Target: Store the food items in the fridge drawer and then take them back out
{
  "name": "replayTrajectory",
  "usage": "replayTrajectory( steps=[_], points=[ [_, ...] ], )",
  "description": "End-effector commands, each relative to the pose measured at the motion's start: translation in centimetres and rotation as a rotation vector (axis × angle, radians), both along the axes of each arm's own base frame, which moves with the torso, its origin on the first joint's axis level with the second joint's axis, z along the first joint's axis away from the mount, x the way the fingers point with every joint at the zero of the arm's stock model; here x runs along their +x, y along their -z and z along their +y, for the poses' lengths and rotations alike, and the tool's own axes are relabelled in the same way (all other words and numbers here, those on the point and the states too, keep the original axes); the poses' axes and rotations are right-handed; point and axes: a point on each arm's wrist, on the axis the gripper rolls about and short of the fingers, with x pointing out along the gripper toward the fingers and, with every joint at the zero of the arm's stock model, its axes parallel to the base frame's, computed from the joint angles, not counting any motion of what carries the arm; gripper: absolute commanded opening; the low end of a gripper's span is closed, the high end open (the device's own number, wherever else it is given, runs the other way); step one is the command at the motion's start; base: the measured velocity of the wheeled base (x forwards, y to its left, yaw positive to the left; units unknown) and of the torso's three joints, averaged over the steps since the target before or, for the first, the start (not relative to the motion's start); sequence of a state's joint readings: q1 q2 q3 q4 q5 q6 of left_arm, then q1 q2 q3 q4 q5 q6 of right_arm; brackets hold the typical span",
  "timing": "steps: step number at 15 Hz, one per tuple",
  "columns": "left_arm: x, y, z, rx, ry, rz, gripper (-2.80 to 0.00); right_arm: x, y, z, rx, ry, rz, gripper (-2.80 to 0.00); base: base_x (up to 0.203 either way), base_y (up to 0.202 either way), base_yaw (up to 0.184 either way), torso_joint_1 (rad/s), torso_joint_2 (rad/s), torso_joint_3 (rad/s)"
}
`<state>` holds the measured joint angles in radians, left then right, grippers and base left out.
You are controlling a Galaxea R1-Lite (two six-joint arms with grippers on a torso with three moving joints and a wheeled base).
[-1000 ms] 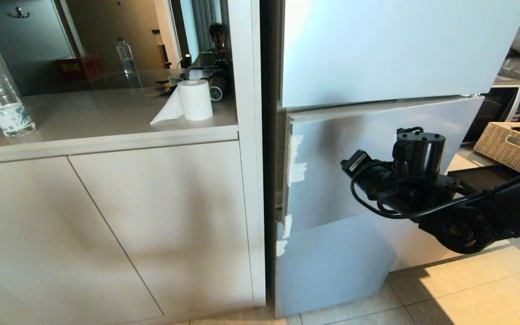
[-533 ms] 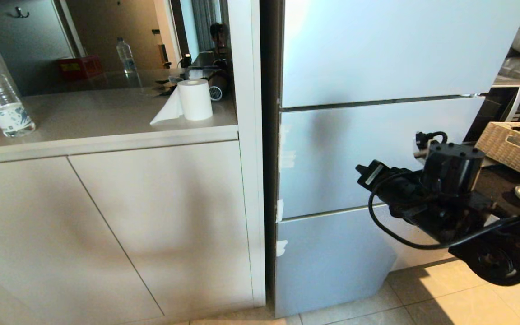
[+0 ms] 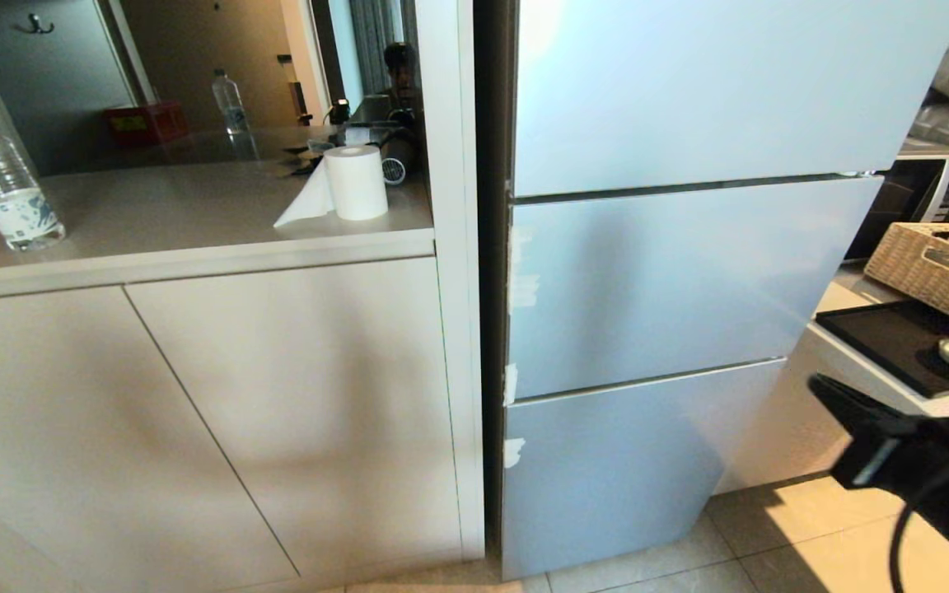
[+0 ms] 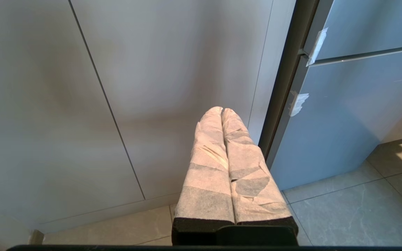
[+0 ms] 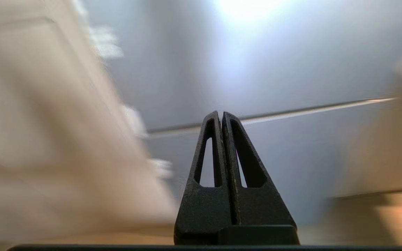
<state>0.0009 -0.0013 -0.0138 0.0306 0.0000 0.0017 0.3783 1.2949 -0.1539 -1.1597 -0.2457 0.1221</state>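
Beside the shut fridge [image 3: 672, 272] | right pincer [image 5: 222, 116] pressed together, empty, low by the counter [image 3: 878, 375] | left pincer [image 4: 222, 111] together, parked | food, drawer unseen | risk: arm clips counter edge.

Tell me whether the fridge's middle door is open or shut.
Shut. The middle door lies flush with the panels above and below it, with only thin seams between them.

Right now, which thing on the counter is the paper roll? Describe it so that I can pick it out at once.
Start at the beige counter left of the fridge. Near its right end stands the white paper roll, upright, with a loose sheet trailing off leftward. The other things out front are the clear water bottle and a red object at the far left.
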Motion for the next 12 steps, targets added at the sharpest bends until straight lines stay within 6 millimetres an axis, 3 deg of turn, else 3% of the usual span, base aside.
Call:
replayTrajectory(
  steps=[1, 4, 6, 9, 12],
  points=[
    [0.0, 0.0, 0.0, 0.000, -0.001, 0.001, -2.80, -5.4, -1.1, -2.9, -0.019, 0.061, -0.122, -2.80, 0.000, 0.000, 0.000, 0.000, 0.00, 0.000],
    [0.0, 0.0, 0.0, 0.000, 0.001, 0.001, -2.80, -11.3, 2.2, -5.0, -0.122, 0.092, -0.010, -2.80, 0.000, 0.000, 0.000, 0.000, 0.00, 0.000],
    [0.0, 0.0, 0.0, 0.000, 0.000, 0.001, -2.80, -14.0, 4.8, -5.5, -0.147, 0.076, 0.067, -2.80, 0.000, 0.000, 0.000, 0.000, 0.00, 0.000],
    [0.0, 0.0, 0.0, 0.000, -0.001, 0.001, -2.80, -15.3, 8.3, -5.6, -0.140, 0.038, 0.272, -2.80, 0.000, 0.000, 0.000, 0.000, 0.00, 0.000],
    [0.0, 0.0, 0.0, 0.000, -0.001, 0.001, -2.80, -15.4, 8.5, -5.5, -0.171, 0.028, 0.279, -2.80, 0.000, 0.000, 0.000, 0.000, 0.00, 0.000]
  ],
)
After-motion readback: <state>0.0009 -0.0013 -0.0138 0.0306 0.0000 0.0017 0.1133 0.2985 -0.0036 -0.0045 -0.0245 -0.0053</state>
